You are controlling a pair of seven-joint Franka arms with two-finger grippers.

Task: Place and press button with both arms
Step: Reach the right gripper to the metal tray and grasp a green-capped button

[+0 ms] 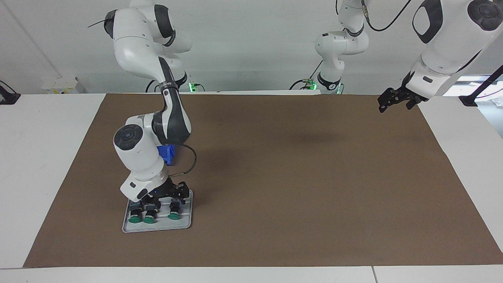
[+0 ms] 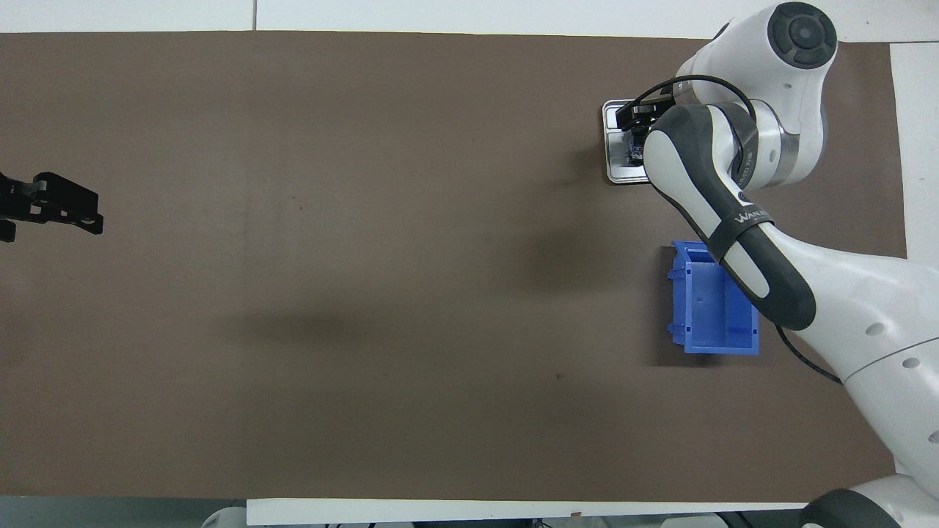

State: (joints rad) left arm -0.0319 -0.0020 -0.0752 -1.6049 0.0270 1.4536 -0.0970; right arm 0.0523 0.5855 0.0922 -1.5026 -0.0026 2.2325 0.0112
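right gripper (image 1: 173, 198): low over the grey tray (image 1: 184, 225), at about 8 o'clock in the facing view; its fingers straddle the button (image 1: 173, 214) that lies apart from the other two; how far the fingers are closed, and whether they touch it, cannot be told.
buttons: three green-capped, lying on the tray in a row; two (image 1: 142, 218) side by side, the third apart from them, toward the left arm's end.
blue bin (image 2: 713, 308): on the tabletop (image 1: 298, 184), nearer the robots than the tray, partly under the right arm.
left gripper (image 1: 397, 100): raised at 2 o'clock in the facing view, over the mat's edge, fingers wide apart, holding nothing; this arm waits.
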